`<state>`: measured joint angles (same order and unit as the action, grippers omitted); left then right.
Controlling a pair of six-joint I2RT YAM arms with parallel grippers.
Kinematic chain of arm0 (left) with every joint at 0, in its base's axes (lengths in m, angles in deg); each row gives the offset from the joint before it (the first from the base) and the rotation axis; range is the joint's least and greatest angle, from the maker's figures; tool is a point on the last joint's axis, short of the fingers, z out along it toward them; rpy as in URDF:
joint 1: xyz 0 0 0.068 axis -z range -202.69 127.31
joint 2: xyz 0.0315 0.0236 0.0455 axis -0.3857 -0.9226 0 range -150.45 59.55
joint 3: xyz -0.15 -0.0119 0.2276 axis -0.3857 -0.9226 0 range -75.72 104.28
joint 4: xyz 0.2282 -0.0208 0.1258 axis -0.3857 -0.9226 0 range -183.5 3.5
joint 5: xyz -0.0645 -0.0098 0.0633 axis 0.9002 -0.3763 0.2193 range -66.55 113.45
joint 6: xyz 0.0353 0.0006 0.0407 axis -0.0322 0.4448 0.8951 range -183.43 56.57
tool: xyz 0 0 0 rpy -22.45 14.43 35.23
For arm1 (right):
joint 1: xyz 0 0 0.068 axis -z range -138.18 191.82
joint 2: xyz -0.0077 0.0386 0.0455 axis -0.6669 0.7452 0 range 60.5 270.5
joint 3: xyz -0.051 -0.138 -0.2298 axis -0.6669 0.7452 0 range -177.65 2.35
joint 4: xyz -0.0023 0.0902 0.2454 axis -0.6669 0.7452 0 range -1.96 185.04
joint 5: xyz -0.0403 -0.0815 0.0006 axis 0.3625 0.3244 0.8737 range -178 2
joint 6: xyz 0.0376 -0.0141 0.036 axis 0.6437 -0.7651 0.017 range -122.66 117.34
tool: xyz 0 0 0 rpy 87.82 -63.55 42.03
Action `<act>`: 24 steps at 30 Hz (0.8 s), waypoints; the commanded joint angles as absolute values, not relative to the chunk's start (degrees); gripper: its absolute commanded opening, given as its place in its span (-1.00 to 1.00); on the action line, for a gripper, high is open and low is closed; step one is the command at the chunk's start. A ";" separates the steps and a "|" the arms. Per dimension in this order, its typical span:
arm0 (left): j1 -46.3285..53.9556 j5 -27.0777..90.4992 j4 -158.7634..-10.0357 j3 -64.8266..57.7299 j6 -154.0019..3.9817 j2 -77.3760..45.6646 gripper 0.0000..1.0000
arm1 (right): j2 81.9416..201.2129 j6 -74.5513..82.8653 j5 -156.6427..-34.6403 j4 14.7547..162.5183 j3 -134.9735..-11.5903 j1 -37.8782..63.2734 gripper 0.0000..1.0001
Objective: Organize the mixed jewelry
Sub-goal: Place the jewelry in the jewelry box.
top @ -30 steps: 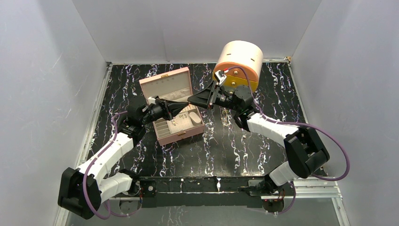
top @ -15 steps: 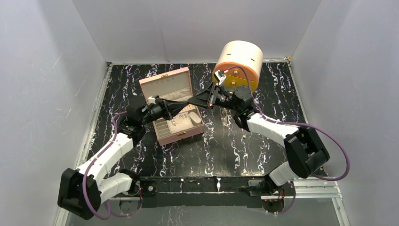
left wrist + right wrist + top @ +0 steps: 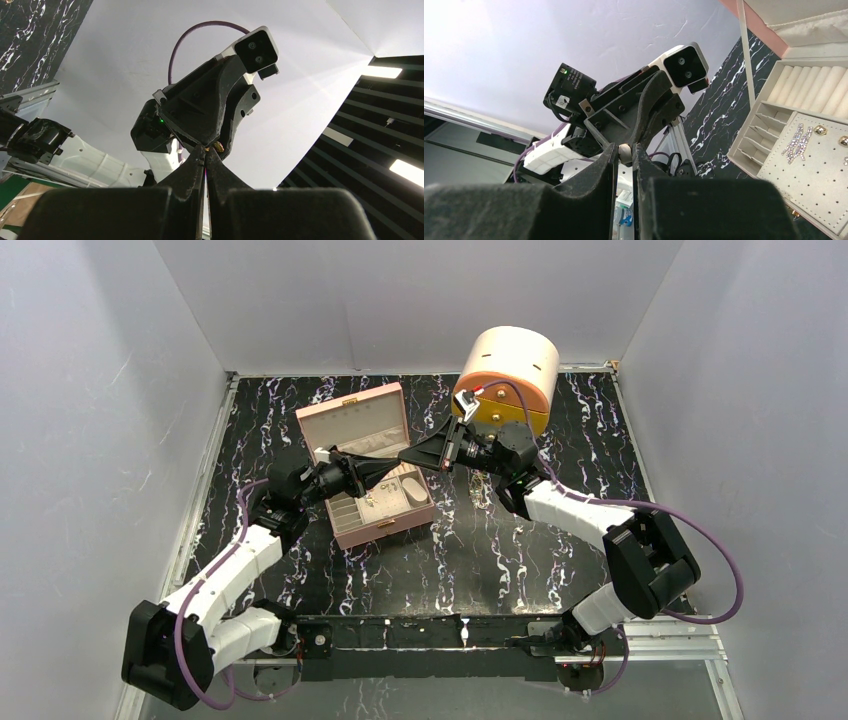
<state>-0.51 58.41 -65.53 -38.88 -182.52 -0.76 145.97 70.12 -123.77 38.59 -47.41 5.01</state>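
Note:
My two grippers meet tip to tip above the open pink jewelry box (image 3: 352, 418). My left gripper (image 3: 393, 464) is shut; in the left wrist view (image 3: 205, 149) a tiny gold piece (image 3: 217, 147) sits at its tips, touching the right gripper's fingers (image 3: 210, 107). My right gripper (image 3: 408, 455) is shut on a small whitish pearl-like bead (image 3: 625, 150), pinched at its tips (image 3: 625, 148) near the left gripper's fingers (image 3: 644, 112). More jewelry lies in the box: gold studs (image 3: 820, 130) and a sparkling silver piece (image 3: 799, 142) on the perforated pad.
A round beige and orange container (image 3: 510, 368) stands at the back right, just behind the right wrist. The box has ring rolls (image 3: 809, 85) and small divided compartments (image 3: 764, 127). Grey walls close in the black marbled table (image 3: 500, 550) on three sides.
My left gripper has barely moved. The right gripper has barely moved.

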 commanded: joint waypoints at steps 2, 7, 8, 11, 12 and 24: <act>-0.98 58.62 -65.89 -39.16 -183.49 0.75 -1.00 | 143.84 68.45 -123.81 37.01 -48.90 4.49 -0.71; -0.98 58.28 -66.49 -39.08 -183.34 0.88 -0.97 | 143.34 67.60 -123.07 39.50 -49.14 4.43 -0.75; -0.98 58.19 -66.73 -39.07 -183.24 0.92 -0.91 | 143.17 67.12 -122.88 40.65 -49.29 4.47 -0.76; -0.98 57.72 -67.69 -39.09 -182.75 1.29 -0.73 | 142.65 65.35 -121.98 44.67 -49.88 4.41 -0.76; -0.98 57.46 -68.03 -39.11 -182.54 1.54 -0.64 | 142.51 64.70 -121.71 46.02 -50.12 4.46 -0.76; -3.42 53.47 -78.22 -38.16 -173.34 5.15 0.15 | 141.27 51.76 -117.83 68.62 -55.50 3.90 -0.76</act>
